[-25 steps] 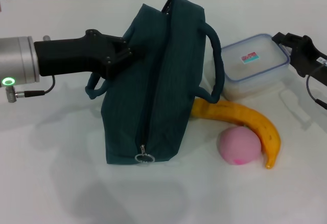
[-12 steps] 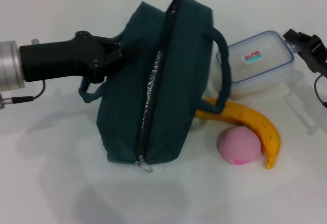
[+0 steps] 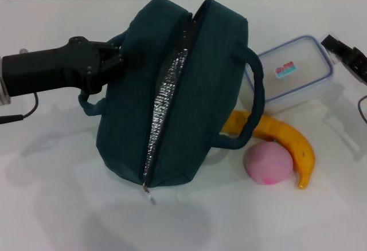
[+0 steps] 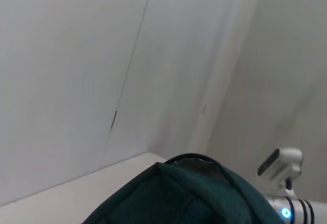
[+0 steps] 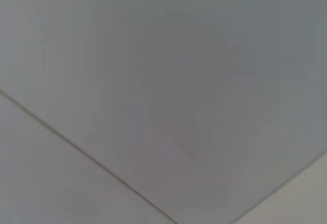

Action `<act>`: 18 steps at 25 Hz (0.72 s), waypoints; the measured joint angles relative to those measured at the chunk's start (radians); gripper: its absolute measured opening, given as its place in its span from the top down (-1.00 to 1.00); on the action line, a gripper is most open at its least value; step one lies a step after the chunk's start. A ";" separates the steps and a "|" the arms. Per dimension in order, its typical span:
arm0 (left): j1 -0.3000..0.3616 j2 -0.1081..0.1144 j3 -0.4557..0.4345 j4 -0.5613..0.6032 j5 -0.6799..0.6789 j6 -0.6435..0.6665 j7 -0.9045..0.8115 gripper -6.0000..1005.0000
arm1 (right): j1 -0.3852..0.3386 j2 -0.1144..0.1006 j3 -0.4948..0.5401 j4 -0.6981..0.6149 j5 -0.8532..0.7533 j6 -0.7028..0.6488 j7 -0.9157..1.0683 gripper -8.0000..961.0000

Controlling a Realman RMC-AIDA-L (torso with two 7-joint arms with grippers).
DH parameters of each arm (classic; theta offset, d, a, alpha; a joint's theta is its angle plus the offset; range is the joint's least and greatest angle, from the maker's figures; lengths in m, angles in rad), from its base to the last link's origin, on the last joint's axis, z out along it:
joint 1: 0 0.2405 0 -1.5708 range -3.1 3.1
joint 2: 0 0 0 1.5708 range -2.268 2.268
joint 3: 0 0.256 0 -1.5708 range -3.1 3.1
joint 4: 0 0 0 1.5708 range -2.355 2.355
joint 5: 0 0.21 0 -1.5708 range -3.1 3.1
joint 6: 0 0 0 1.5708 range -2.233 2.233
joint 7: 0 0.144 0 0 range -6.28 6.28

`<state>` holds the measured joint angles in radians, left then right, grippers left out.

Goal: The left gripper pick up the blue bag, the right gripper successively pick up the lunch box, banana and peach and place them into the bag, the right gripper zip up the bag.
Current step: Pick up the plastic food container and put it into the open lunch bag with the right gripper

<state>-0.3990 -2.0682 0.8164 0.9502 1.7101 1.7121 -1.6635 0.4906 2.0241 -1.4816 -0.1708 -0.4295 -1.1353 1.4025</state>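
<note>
- The dark teal fabric bag (image 3: 195, 85) sits at the middle of the white tabletop (image 3: 57, 205), tilted, its zip parted along the top so a strip of silver foil lining (image 3: 166, 99) shows from the far end to the near end.
- The metal zip pull (image 3: 148, 192) hangs at the bag's near corner.
- One looped handle (image 3: 255, 99) arcs out on the bag's right side, its lower end lying over the banana; the other handle (image 3: 92, 103) shows on the left side, below the arm.
- The left gripper (image 3: 112, 62), black, reaches in level from the left edge and meets the bag's left flank near the top; its fingers are hidden against the fabric, so whether they pinch the bag cannot be told.
- The clear rectangular plastic lunch box with a blue-rimmed lid (image 3: 289, 73) lies just right of the bag, behind the fruit.
- The yellow curved banana (image 3: 287, 145) lies in front of the box, one end tucked under the bag's handle.
- The pink round peach (image 3: 268, 164) rests against the banana's inner curve.
- Bare table lies open in front of the bag and to the near left.
- The right gripper (image 3: 350, 56) shows only partly at the right edge, just beside the box's far corner; its finger spread cannot be told.
</note>
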 joint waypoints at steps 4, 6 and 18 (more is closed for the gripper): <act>-0.011 0.004 0.000 0.004 0.009 -0.015 -0.064 0.91 | -0.017 -0.001 0.002 -0.001 0.002 -0.067 -0.079 0.78; -0.027 0.005 -0.001 0.003 0.025 -0.021 -0.087 0.91 | -0.021 -0.001 0.006 -0.001 0.002 -0.093 -0.115 0.78; -0.061 -0.017 0.016 -0.025 0.074 -0.100 -0.077 0.91 | -0.035 -0.015 0.010 -0.043 -0.005 -0.330 -0.281 0.78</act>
<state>-0.4599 -2.0848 0.8326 0.9250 1.7837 1.6124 -1.7402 0.4558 2.0091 -1.4717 -0.2135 -0.4342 -1.4653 1.1217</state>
